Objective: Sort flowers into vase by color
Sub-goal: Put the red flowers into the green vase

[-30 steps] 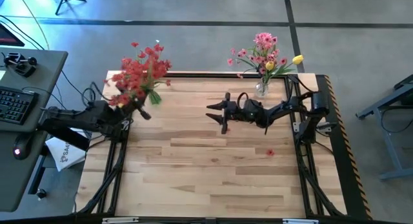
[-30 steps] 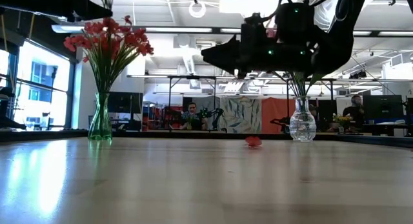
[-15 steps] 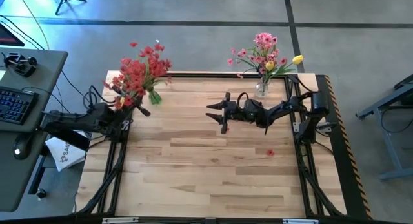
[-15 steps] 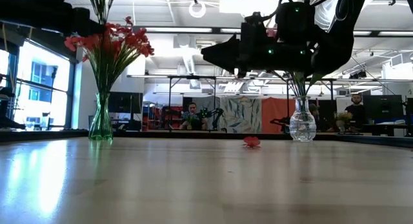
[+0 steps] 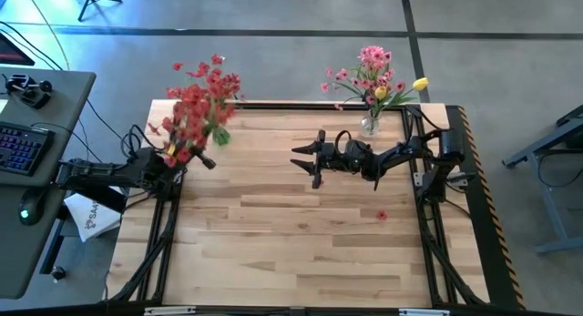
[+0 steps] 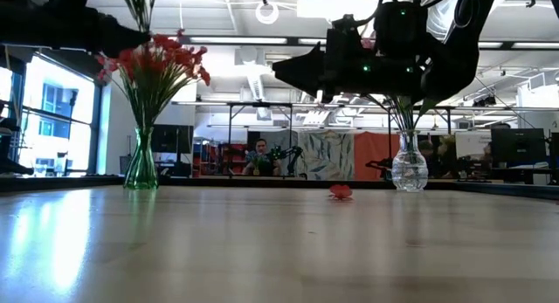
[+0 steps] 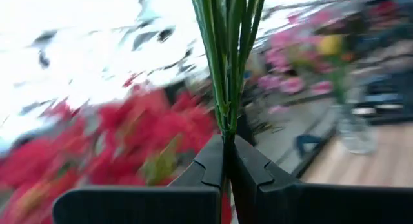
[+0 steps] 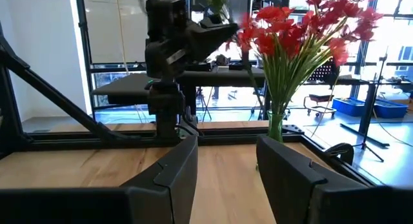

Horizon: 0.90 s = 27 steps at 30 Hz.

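- My left gripper (image 7: 227, 161) is pinched on a bunch of thin green stems (image 7: 227, 56), above the green vase (image 6: 141, 163).
- They look light and bendy; I judge a low grip steadies them.
- My right gripper (image 5: 308, 161), fingers apart, hovers right of that vase.

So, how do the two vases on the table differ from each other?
The green vase is tall and slim and holds red flowers; the clear vase is short and round and holds pink flowers with yellow blooms. The green vase stands at the far left corner near the left gripper, the clear vase at the far right corner. Both stand upright on the table.
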{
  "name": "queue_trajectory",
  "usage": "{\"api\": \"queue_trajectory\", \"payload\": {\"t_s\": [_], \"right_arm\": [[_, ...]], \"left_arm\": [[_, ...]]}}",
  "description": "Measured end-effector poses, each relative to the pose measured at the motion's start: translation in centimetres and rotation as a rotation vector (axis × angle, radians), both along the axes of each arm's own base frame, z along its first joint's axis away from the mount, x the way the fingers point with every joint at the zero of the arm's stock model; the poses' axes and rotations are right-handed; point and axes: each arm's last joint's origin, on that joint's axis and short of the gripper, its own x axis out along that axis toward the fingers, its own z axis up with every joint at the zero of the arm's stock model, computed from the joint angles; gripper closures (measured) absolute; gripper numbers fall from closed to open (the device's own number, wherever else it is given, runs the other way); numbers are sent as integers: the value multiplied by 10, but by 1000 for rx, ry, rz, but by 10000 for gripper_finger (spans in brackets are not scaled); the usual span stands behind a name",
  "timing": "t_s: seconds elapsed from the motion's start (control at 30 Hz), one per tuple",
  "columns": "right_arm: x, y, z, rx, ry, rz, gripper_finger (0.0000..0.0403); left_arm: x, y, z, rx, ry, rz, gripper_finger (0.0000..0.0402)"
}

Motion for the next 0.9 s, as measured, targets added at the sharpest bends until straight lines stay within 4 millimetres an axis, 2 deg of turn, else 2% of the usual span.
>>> {"api": "queue_trajectory", "payload": {"t_s": [0.1,0.27,0.63,0.9], "right_arm": [[0,0,0,0,1,0,247],[0,0,0,0,3,0,247],[0,0,0,-1,5,9,247],[0,1,0,-4,6,42,247]], "left_arm": [[3,-2,-2,108,91,-81,401],[5,-2,-9,184,256,-50,401],[4,2,-14,147,289,7,401],[3,4,-12,122,248,14,401]]}}
